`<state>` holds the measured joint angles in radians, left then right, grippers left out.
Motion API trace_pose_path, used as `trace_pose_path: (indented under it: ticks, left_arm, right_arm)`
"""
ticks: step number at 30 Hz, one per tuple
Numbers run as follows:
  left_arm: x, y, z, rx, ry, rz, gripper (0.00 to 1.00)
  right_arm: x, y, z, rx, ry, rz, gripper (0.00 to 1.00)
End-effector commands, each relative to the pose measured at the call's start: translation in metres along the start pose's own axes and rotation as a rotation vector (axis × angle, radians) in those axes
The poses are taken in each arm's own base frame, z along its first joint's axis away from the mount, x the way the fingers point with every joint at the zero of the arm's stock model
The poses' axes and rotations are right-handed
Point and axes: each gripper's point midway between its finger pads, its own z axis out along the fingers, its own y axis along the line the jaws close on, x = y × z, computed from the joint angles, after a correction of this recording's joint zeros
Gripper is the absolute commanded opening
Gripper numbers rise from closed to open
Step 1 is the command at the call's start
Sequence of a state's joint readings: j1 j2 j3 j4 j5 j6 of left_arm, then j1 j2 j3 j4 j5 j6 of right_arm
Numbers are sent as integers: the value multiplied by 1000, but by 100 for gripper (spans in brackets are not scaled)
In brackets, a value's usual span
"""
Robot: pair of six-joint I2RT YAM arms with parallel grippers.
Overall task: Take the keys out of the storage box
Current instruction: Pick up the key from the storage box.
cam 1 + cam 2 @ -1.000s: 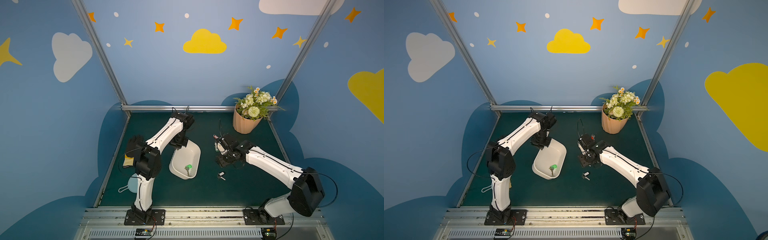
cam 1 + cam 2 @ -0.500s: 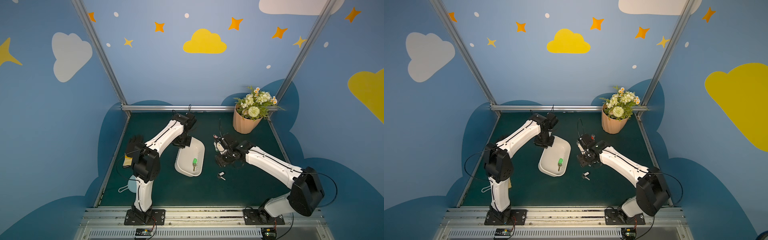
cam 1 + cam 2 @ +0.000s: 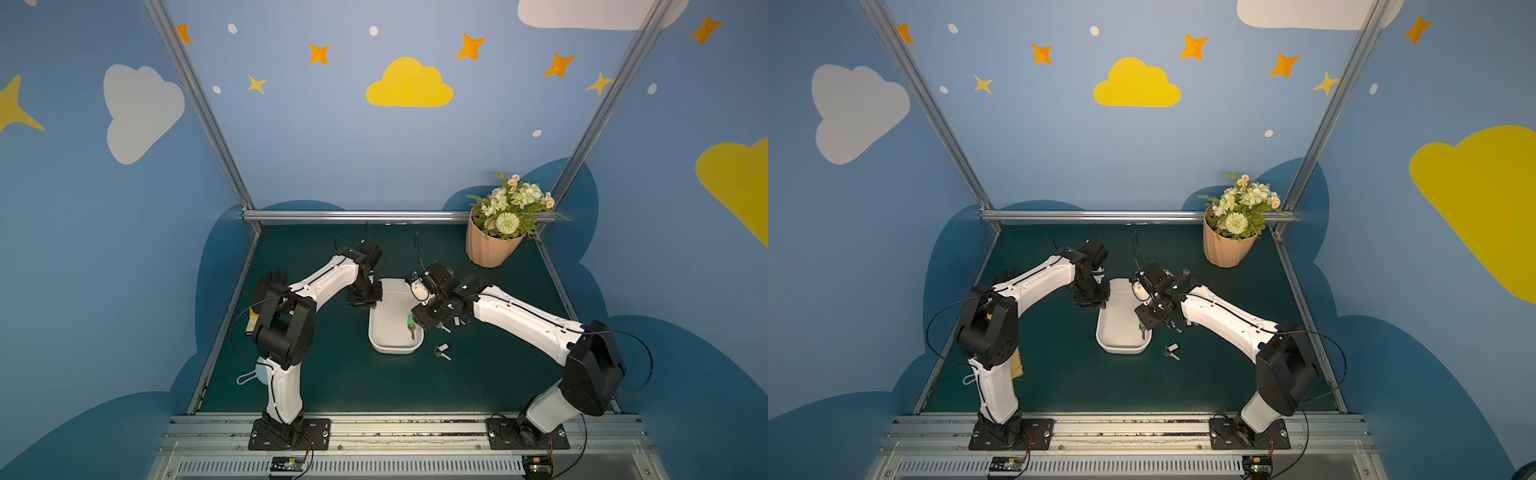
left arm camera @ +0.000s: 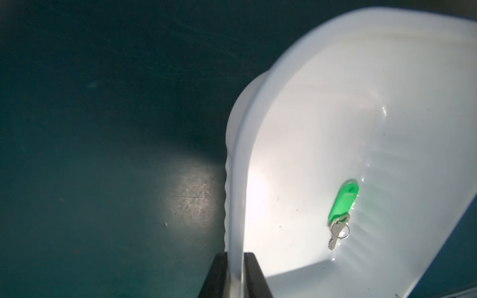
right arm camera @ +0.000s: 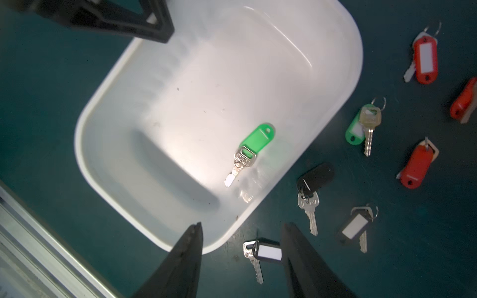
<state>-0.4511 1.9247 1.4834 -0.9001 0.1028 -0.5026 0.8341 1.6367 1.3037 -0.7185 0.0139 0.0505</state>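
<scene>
Box swung round since earlier frames; now lies lengthwise between arms on mat. Green-tag key slid along floor, now beside right wall; last one inside. Seven keys lie outside on mat, just beside box. Left claw pinches left rim of box. Right claw gapes empty over right edge. Judgement: box turned to suit right arm; one pick remains.
</scene>
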Motion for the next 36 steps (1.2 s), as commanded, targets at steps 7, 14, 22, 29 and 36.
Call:
trace_pose_path:
  ticks: [7, 14, 22, 29, 36]
  left_arm:
    - [-7, 4, -36, 101, -151, -57, 43]
    - [-1, 56, -80, 184, -354, -186, 63]
    - [13, 97, -91, 162, -423, -225, 68]
    - [14, 100, -90, 169, -396, -213, 69]
    - [24, 97, -85, 189, -355, -168, 78]
  right_arm:
    - [8, 2, 18, 97, 211, -127, 50]
    - [9, -1, 33, 153, 333, -81, 49]
    - [16, 9, 41, 189, 477, -52, 53]
    - [14, 23, 48, 208, 545, 135, 57]
    - [16, 31, 59, 254, 555, 370, 57]
